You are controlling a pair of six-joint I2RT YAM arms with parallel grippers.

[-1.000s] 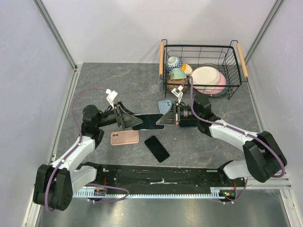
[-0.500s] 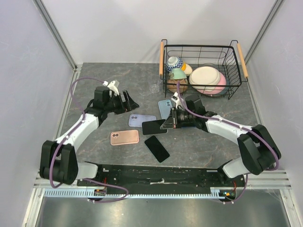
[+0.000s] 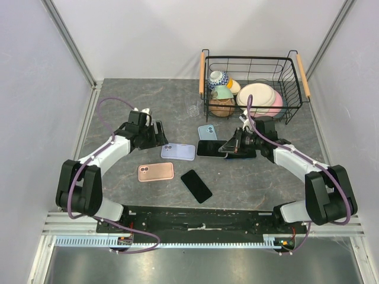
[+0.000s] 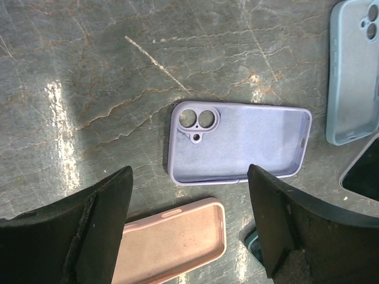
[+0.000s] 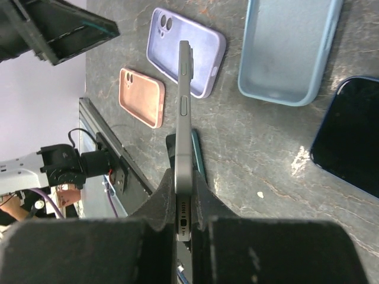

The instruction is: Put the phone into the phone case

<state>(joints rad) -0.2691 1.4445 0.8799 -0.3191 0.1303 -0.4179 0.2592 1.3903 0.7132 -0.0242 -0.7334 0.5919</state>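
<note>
The lavender phone case (image 3: 177,152) lies flat on the table with its open side up, and it also shows in the left wrist view (image 4: 237,145). My left gripper (image 3: 159,134) is open and empty just to the left of and behind the case, hovering over the table. My right gripper (image 3: 227,147) is shut on a grey phone (image 3: 208,148), gripping its bottom end. The phone's dark screen faces up, just right of the lavender case. In the right wrist view the phone (image 5: 185,118) is seen edge-on between the fingers (image 5: 185,183), above the table.
A pink case (image 3: 156,172) and a black phone (image 3: 196,186) lie nearer the front. A light blue case (image 3: 206,131) and a dark blue phone (image 3: 243,155) lie by the right gripper. A wire basket (image 3: 254,59) with bowls and plates stands at the back right.
The left gripper came down and moved a little to the left. The right gripper carried the phone to the right and levelled it.
</note>
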